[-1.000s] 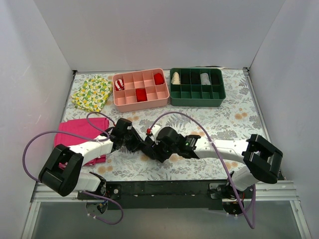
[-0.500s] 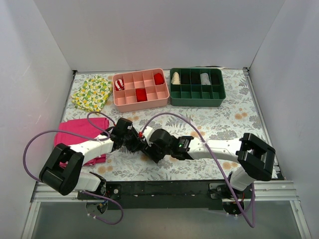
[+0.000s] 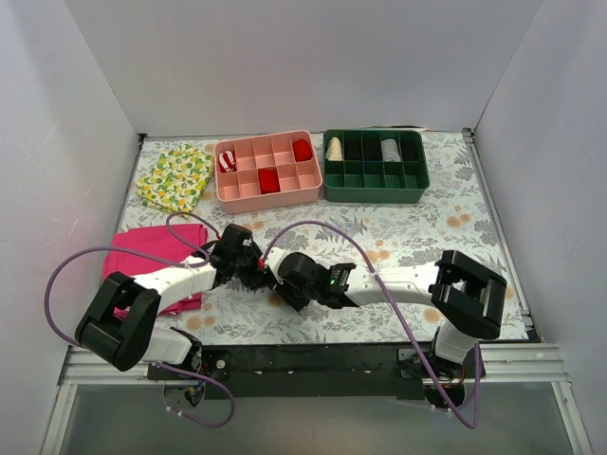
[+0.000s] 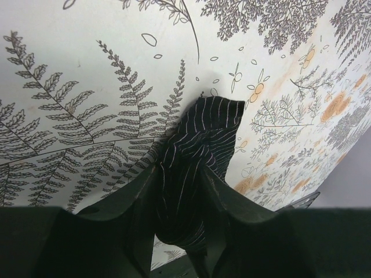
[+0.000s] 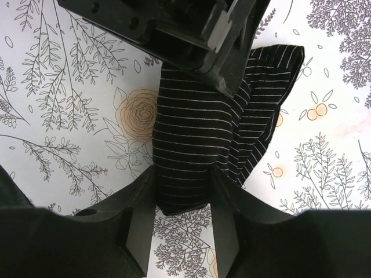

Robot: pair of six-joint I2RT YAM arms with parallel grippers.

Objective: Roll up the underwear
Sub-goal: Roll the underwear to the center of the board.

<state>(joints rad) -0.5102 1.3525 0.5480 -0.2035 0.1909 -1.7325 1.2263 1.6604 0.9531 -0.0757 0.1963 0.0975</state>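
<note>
- Pictured near the front middle of the fern-print table cover (image 3: 446, 213): the underwear (image 5: 194, 133), black with fine pale stripes, bunched into a loose half-roll between the two arms.
- Clamped at one end by the left gripper (image 4: 177, 176), fingers closed on a thick fold of the cloth.
- Taken at the opposite end by the right gripper (image 5: 182, 179), jaws drawn in against both sides of the fabric and gripping it, nose to nose with the left one.
- Loose on one side in the right wrist view: a striped corner, not yet tucked in.
- Judged mid-roll, some way short of a compact cylinder.
- To do the step well: hold one end firm as an anchor, turn the other over it low against the table, keep the cloth taut throughout.
- Worth gathering the stray corner inward before the next turn; otherwise likely to trail out of the finished roll.
- Little room between the two wrists, so small, slow moves advised to avoid a clash of fingers.
- Well apart and out of play: magenta cloth (image 3: 152, 245) at the left, lemon-print cloth (image 3: 175, 175) at the far left, pink tray (image 3: 268, 203) and green tray (image 3: 375, 195) along the back.
</note>
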